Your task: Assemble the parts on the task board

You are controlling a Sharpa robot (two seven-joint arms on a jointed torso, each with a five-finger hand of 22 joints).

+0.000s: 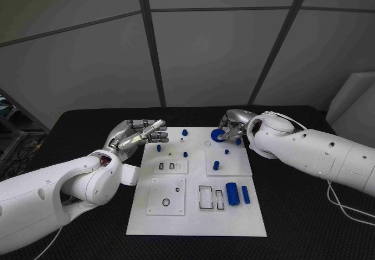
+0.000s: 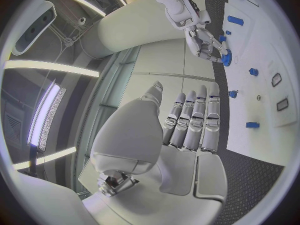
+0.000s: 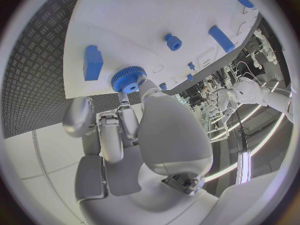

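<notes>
Right hand: at the task board's far right corner, fingers closed round a blue toothed gear, which rests on or just above the board there; I cannot tell which.
Left hand: holds nothing, fingers straight and side by side, just off the board's far left corner.
Loose parts: a blue cylinder and a thinner blue bar lie side by side near the board's right edge.
Small blue pegs: stand across the far half of the board.
</notes>
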